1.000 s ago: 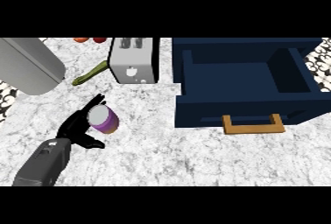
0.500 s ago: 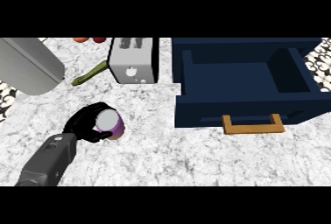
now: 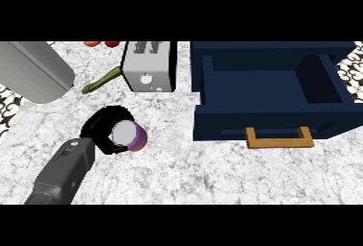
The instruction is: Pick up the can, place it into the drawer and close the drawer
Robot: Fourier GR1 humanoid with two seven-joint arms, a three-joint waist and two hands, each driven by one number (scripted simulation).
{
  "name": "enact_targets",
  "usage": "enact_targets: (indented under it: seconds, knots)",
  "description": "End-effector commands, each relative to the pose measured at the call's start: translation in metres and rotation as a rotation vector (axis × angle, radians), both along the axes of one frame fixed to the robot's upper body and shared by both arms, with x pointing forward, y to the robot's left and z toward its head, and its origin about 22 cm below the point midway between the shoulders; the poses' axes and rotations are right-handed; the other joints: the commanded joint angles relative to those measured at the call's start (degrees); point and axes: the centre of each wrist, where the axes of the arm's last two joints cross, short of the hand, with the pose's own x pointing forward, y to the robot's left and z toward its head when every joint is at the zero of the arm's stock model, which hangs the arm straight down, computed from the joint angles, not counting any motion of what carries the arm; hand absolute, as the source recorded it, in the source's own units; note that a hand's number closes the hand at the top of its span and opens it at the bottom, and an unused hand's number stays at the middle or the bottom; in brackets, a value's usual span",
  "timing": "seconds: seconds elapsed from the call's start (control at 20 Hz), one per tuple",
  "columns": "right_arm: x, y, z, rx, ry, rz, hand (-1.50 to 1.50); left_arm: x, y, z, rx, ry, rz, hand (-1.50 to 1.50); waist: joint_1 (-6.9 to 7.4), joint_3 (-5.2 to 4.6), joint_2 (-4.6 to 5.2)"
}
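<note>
the left hand [image 3: 105,129] had its fingers curled round the purple can [image 3: 130,136] over the marble worktop [image 3: 212,173], so the pick-up looked done (the right hand showed nowhere), while the open drawer [image 3: 273,79] awaited can and closing.

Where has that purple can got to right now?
In the head view the purple can sits left of centre, wrapped by the left hand, below the toaster and left of the open blue drawer.

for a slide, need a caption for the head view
Left robot hand curled around the purple can beside the open blue drawer.
</note>
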Motion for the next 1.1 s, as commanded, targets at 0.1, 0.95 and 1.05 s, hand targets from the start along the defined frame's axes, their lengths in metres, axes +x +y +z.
enact_targets:
  seconds: [0.1,0.95,1.05]
  knots:
    - [-0.006,-0.002,-0.003,0.009,0.009,-0.043,-1.50,-0.007,-0.010,-0.009,-0.081,-0.068,0.415,1.50,1.94,0.17,-0.72]
    - [-0.014,0.014,0.012,0.005,-0.003,-0.025,-1.50,0.022,-0.093,0.121,-0.003,-0.231,0.485,1.50,1.26,0.11,-0.73]
    - [-0.020,0.002,0.009,-0.012,-0.010,-0.041,-1.50,0.011,-0.102,0.139,-0.018,-0.238,0.468,1.50,1.17,0.10,-0.73]
